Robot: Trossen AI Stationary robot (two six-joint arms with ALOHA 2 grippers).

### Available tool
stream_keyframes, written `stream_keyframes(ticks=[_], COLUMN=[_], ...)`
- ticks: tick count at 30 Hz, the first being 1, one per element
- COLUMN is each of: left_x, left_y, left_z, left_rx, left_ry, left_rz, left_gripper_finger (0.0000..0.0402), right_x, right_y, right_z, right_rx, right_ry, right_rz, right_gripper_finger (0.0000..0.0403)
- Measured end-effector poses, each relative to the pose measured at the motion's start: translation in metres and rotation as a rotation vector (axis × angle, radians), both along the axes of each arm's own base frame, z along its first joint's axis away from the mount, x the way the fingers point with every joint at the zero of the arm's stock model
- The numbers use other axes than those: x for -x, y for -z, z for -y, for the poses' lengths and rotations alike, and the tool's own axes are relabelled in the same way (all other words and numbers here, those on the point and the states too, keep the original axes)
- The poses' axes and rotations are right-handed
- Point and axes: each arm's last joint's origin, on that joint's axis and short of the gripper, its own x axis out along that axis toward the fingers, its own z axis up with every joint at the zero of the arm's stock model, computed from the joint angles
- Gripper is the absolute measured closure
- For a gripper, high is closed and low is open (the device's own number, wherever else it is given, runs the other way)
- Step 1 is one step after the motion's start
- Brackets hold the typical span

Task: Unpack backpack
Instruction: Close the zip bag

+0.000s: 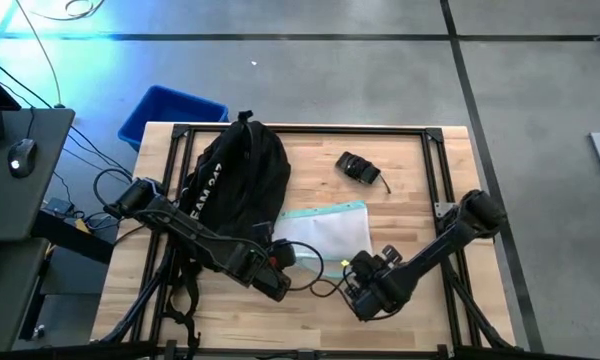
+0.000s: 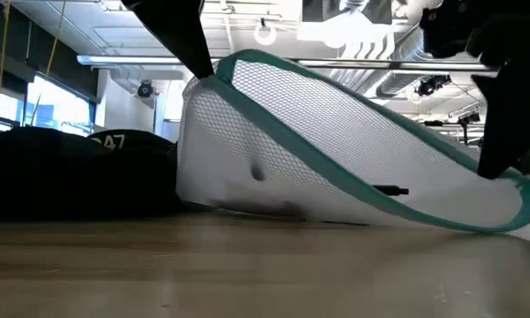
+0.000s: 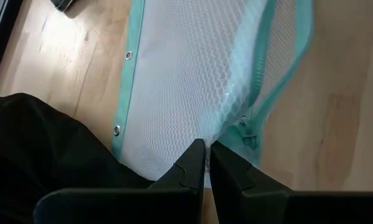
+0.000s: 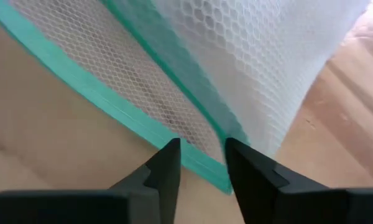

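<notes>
Near table edge first: right gripper (image 1: 352, 289) sitting at the front corner of the mesh pouch (image 1: 325, 230), fingers apart either side of the teal trim, not clamped; the low view suggests that corner is lifted off the wood. Left gripper (image 1: 285, 262) is pinching the pouch's other front corner by the zipper end, jaws clenched on mesh. Pouch is a white mesh zip bag with teal edging, and it is tilting up on the left-arm side, per the low view. The backpack (image 1: 235, 170) is lying just beside the pouch, on its left-arm side, touching or nearly so, top pointing to the far edge. Beyond the pouch, well apart, a small black item (image 1: 358, 167) is lying on the wooden table (image 1: 420, 190). Blue bin (image 1: 170, 112) is sitting off the table past the backpack.

Step judged: pouch is out, being drawn clear of the backpack. Next move probably calls for the right gripper closing on the trim, then setting the pouch down apart.
</notes>
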Motion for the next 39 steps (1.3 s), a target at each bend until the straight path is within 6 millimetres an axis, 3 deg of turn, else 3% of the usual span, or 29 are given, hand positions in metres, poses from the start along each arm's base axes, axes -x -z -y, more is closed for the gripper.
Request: stream_keyframes(ticks=[6, 10, 15, 21, 26, 30, 34, 39], left_x=[0.000, -0.001, -0.002, -0.005, -0.011, -0.015, -0.017, -0.017], left_y=[0.000, -0.004, -0.024, -0.043, -0.042, -0.042, -0.042, -0.042], left_z=[0.000, 0.001, 0.006, 0.000, -0.014, -0.024, -0.027, -0.026], left_rx=[-0.001, 0.006, 0.095, 0.143, 0.129, 0.138, 0.138, 0.144], left_ry=[0.000, 0.025, 0.059, 0.091, 0.070, 0.043, 0.035, 0.038], left_rz=[0.000, -0.009, 0.006, 0.049, 0.039, 0.035, 0.037, 0.036], left_gripper_finger=[0.0402, 0.0402, 0.0401, 0.0401, 0.0401, 0.0401, 0.0401, 0.0401], right_x=[0.002, -0.001, 0.004, 0.018, 0.018, 0.013, 0.012, 0.012], right_y=[-0.001, -0.011, -0.049, -0.089, -0.106, -0.110, -0.111, -0.104], right_z=[0.000, 0.003, 0.007, 0.027, 0.046, 0.044, 0.022, -0.010], right_rx=[0.023, 0.021, -0.034, -0.073, -0.089, -0.152, -0.303, -0.351], right_ry=[-0.008, -0.002, -0.047, -0.073, -0.112, -0.199, -0.318, -0.426], right_rz=[-0.002, 0.019, 0.104, 0.167, 0.170, 0.199, 0.233, 0.298], right_gripper_finger=[0.0392, 0.0401, 0.0403, 0.0403, 0.0403, 0.0402, 0.0376, 0.0278])
